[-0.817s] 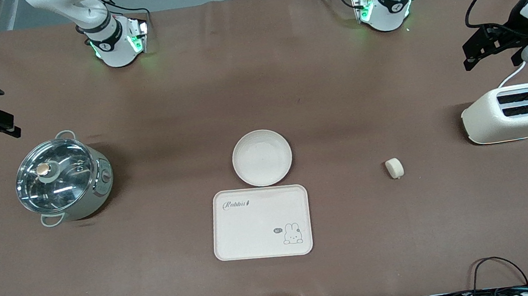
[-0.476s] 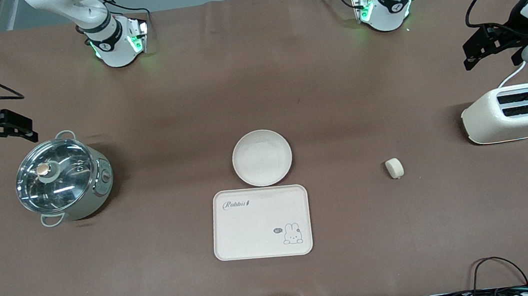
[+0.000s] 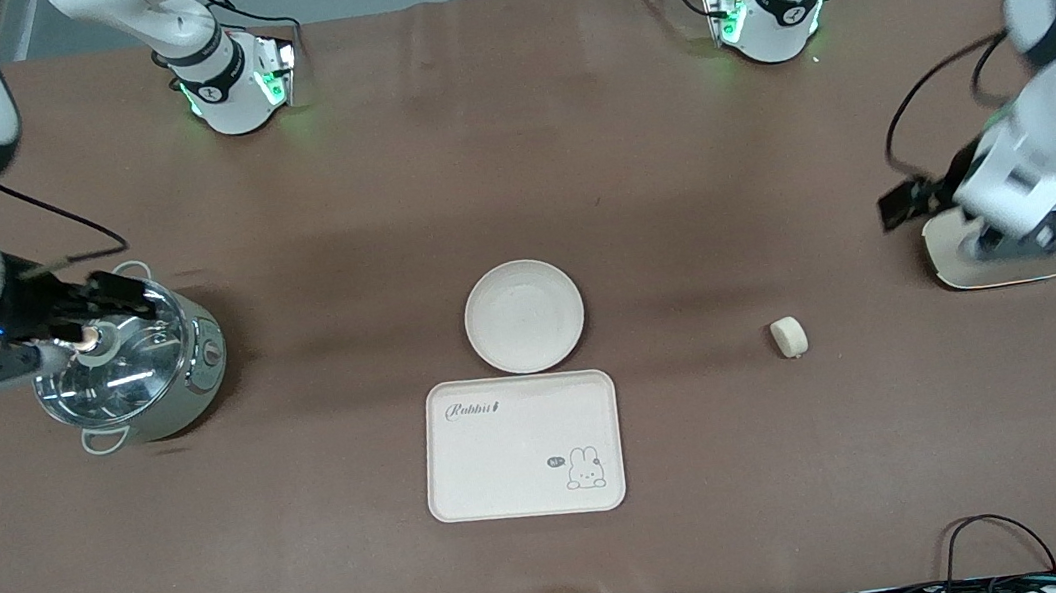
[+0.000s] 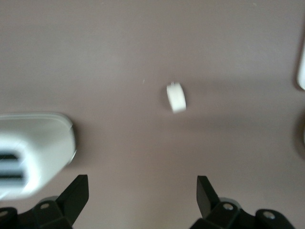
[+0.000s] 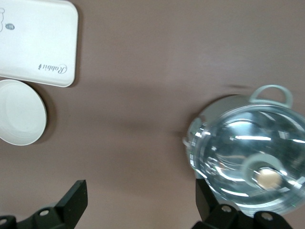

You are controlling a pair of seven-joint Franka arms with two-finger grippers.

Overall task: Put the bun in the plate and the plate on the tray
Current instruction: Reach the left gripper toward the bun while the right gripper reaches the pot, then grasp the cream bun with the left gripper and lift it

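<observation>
Left gripper (image 4: pixel 142 198) open, empty, over toaster (image 3: pixel 1030 243) at the table's left-arm end. Right gripper (image 5: pixel 141 200) open, empty, over pot (image 3: pixel 128 361). Bun (image 3: pixel 789 336) lies mid-table; plate (image 3: pixel 523 316) touches tray (image 3: pixel 522 446), which lies nearer the front edge.

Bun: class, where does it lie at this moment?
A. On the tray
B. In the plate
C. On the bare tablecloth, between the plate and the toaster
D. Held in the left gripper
C: the bun rests alone on the brown cloth, apart from the plate and the tray, toward the toaster, and the left gripper is open with nothing in it.
</observation>
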